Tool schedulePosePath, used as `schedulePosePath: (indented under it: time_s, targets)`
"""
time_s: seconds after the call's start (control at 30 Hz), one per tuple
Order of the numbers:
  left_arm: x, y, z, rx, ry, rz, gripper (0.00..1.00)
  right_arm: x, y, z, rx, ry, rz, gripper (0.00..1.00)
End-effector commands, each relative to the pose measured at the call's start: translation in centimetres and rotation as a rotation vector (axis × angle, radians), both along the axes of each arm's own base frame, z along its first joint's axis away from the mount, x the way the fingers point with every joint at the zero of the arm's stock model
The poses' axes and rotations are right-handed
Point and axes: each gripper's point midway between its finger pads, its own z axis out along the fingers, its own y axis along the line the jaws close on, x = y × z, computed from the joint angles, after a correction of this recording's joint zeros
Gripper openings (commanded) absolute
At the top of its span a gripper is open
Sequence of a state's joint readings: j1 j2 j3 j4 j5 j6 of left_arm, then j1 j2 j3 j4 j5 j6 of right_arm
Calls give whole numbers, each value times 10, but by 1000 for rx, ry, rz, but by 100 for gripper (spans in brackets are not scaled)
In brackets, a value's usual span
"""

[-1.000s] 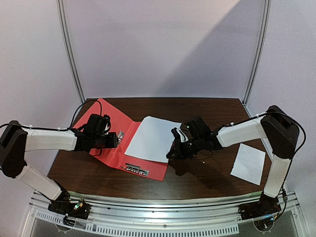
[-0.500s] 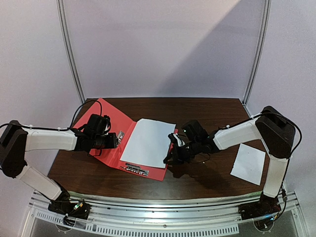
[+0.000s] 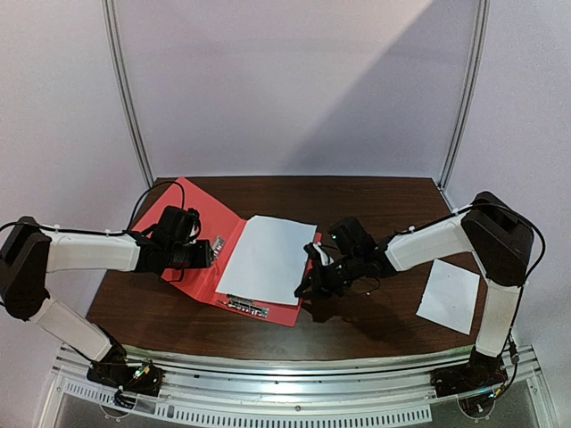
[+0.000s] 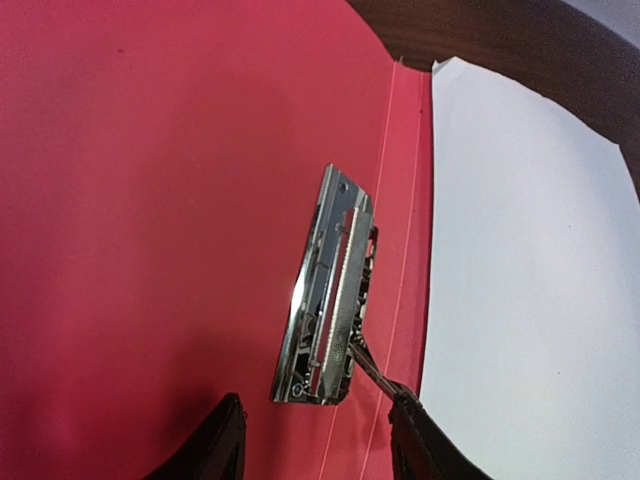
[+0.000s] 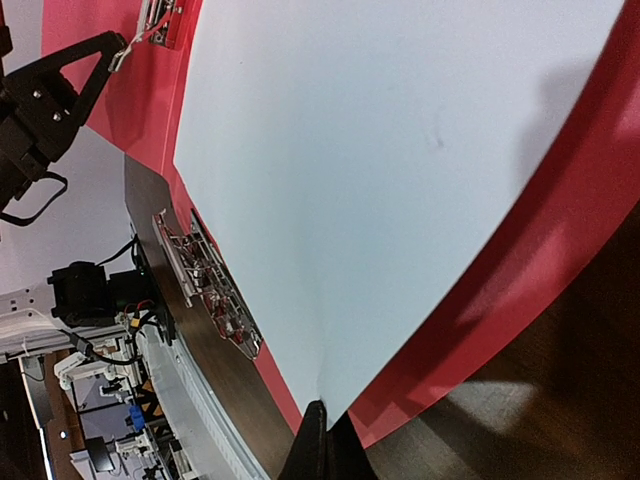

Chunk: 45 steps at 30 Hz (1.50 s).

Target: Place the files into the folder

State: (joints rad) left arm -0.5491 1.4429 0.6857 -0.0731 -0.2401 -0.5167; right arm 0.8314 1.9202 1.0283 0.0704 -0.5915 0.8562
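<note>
Large sheet [image 3: 268, 259] over folder [image 3: 192, 214], long axis near-far; right claw [image 3: 303, 287] pinching near corner; left claw [image 3: 212, 254] spread.

Matt red folder [image 4: 150, 200]; shiny metal clip [image 4: 325, 290]

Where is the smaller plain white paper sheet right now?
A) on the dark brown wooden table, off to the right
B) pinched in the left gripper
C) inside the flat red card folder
A: the smaller white paper sheet lies flat on the brown wooden table, well apart from the open red folder.
</note>
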Motion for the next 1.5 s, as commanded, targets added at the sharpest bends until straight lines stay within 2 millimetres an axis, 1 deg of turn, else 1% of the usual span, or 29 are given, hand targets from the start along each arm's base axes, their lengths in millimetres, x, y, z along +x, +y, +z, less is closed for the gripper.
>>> schedulePosePath:
  time_s: [0.0,0.33,0.43,0.73,1.0,1.2,1.33,1.47]
  targets:
    - [2,-6,1,8,3,-10,50,-13,3,0,8,33,19,0]
    - [2,-6,1,6,2,-11,49,-24,0,-9,-5,60,7,0]
    - [2,-7,1,6,3,-12,49,-23,-2,-14,-20,59,-2,0]
    - [1,-7,1,7,4,-13,49,-19,0,-18,-36,44,-6,0]
    - [1,-7,0,7,3,-13,49,-21,8,-20,-43,39,5,0]
    - [1,-7,0,7,2,-15,49,-20,15,-17,-51,31,9,0]
    - [1,-8,0,7,2,-17,49,-18,12,-21,-80,22,-1,0]
    - [1,-7,-1,8,2,-16,49,-17,13,-22,-81,21,-7,0]
